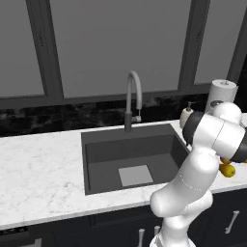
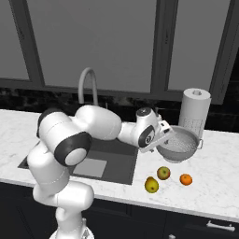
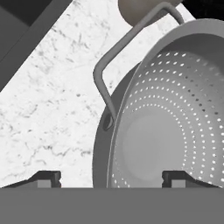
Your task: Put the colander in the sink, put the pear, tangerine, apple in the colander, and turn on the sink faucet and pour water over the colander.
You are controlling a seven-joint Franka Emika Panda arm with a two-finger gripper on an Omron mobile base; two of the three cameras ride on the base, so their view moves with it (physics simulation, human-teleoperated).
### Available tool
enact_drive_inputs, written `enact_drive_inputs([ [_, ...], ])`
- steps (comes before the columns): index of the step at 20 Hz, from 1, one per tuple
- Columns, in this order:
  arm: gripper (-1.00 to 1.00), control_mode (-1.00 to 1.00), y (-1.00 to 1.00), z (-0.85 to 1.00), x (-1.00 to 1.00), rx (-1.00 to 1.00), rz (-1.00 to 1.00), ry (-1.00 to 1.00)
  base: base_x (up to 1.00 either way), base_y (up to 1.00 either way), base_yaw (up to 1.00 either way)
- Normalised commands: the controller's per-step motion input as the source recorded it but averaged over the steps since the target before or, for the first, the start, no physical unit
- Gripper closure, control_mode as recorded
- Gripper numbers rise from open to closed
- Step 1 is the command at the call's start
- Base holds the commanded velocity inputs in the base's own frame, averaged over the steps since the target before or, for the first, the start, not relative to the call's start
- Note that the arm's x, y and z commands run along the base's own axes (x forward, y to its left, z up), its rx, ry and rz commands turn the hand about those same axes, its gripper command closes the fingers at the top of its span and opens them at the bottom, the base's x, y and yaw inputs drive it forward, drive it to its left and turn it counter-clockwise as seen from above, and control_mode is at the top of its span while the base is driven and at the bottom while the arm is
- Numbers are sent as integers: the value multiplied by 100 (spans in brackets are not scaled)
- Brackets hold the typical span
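The silvery perforated colander [image 2: 181,144] stands on the marble counter to the right of the sink [image 2: 110,150]. My gripper [image 2: 164,136] is open at the colander's left rim. In the hand view the colander [image 3: 162,131] looms close, and its rim lies between my spread fingertips [image 3: 45,178]. In front of the colander on the counter lie the yellow pear [image 2: 151,185], the apple [image 2: 163,173] and the orange tangerine [image 2: 186,179]. The gooseneck faucet [image 1: 132,99] rises behind the dark sink [image 1: 101,159], with no water running.
A paper towel roll [image 2: 193,112] stands behind the colander against the dark backsplash. A small soap dispenser [image 1: 187,116] sits at the sink's back right corner. The counter's front edge runs just below the fruit. My own arm stretches across the sink.
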Motion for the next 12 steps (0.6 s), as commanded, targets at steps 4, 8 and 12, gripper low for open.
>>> enact_drive_inputs([
  [4,100,-100,0,-25,-3,0,0,13,0,0,0],
  [8,100,-100,12,-8,-18,2,9,17,0,0,0],
  [12,100,-100,38,37,-44,0,27,17,0,0,0],
])
